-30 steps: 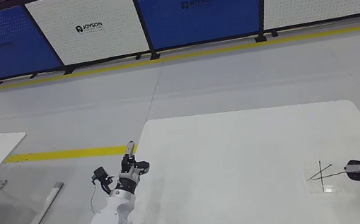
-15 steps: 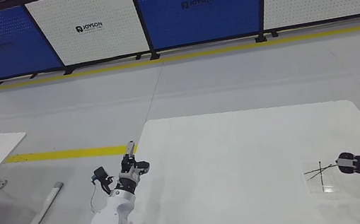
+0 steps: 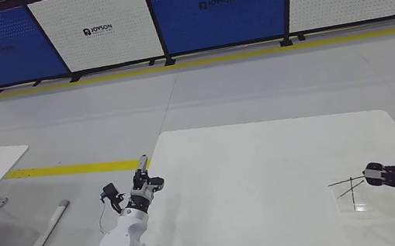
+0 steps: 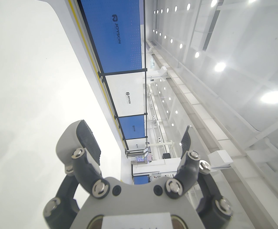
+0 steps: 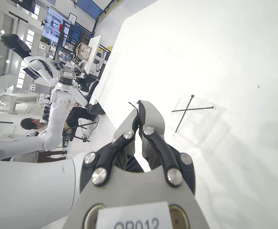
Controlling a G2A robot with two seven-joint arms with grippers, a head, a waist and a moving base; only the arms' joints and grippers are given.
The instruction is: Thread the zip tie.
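**White table, thin black tie in a pinch**

White table (image 3: 268,166) fills the middle of the top view, with blue and white walls far behind it. What could go wrong? I think the zip tie (image 3: 345,181) could slip or turn, because it is very thin and seems to be pinched only at one end. Its free end may also miss the tiny hole it must go through. It could bump the two crossed ties (image 5: 186,110) on the clear plate (image 5: 206,125) near it, in the lower right of the top view.

The right gripper (image 5: 138,106) is pressed together, and a small black bit pokes out at its tips. It looks like it pinches the zip tie, which sticks out toward the left. The left gripper (image 4: 135,126) is spread wide and holds nothing. It sits well apart, by the table's edge in the lower left of the top view.
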